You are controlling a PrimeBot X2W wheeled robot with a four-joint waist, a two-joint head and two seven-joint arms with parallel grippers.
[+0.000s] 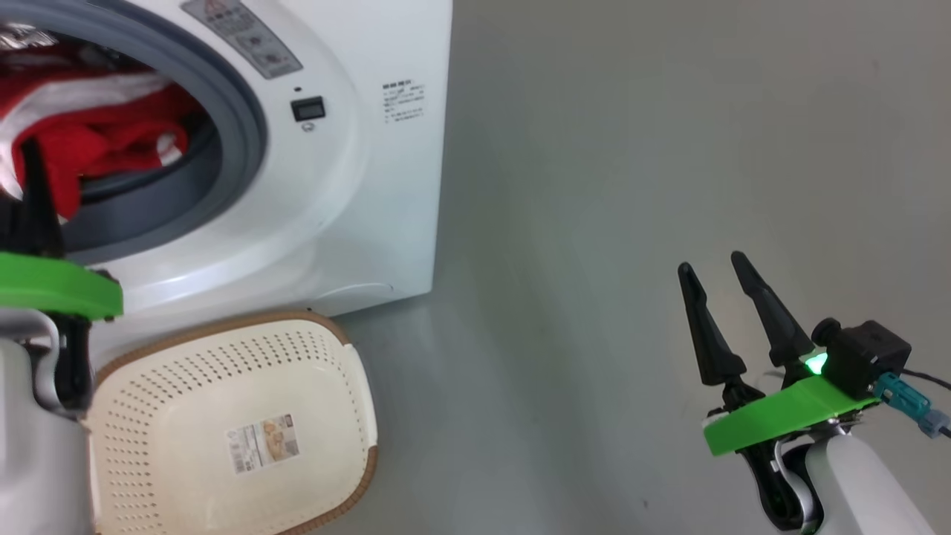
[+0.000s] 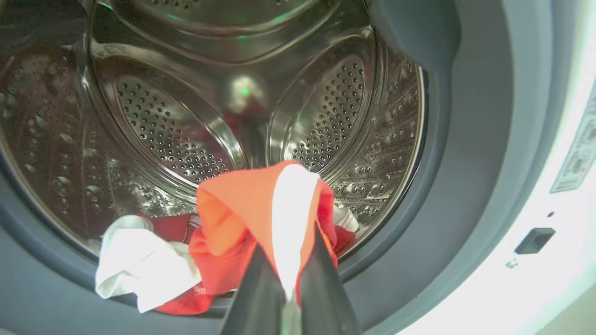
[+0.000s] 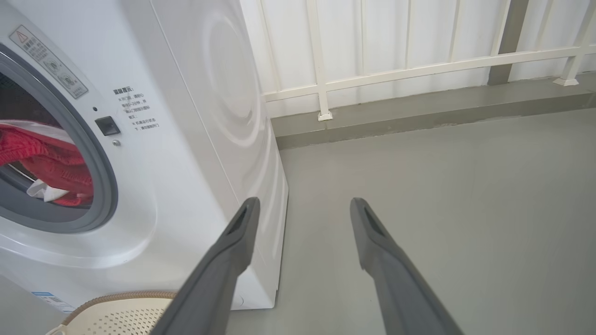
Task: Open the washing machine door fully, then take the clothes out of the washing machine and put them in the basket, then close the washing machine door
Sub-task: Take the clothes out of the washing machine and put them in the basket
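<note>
Two states | left pincer point(image 2: 288, 242) clamped on clothes point(image 2: 233, 209) in washing machine point(image 1: 371, 186) | right pincer point(image 3: 303, 204) spread, empty

clothes point(image 1: 89, 137) in washing machine point(image 1: 356, 193), basket point(image 1: 223, 371) below, left gripper point(image 1: 31, 178) jaws seemingly on them

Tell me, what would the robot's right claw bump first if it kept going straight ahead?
Nothing soon: the right gripper points over bare floor, just beside the washing machine. Farther on it would likely meet the grey kerb under the white railing; depth is unclear.
</note>
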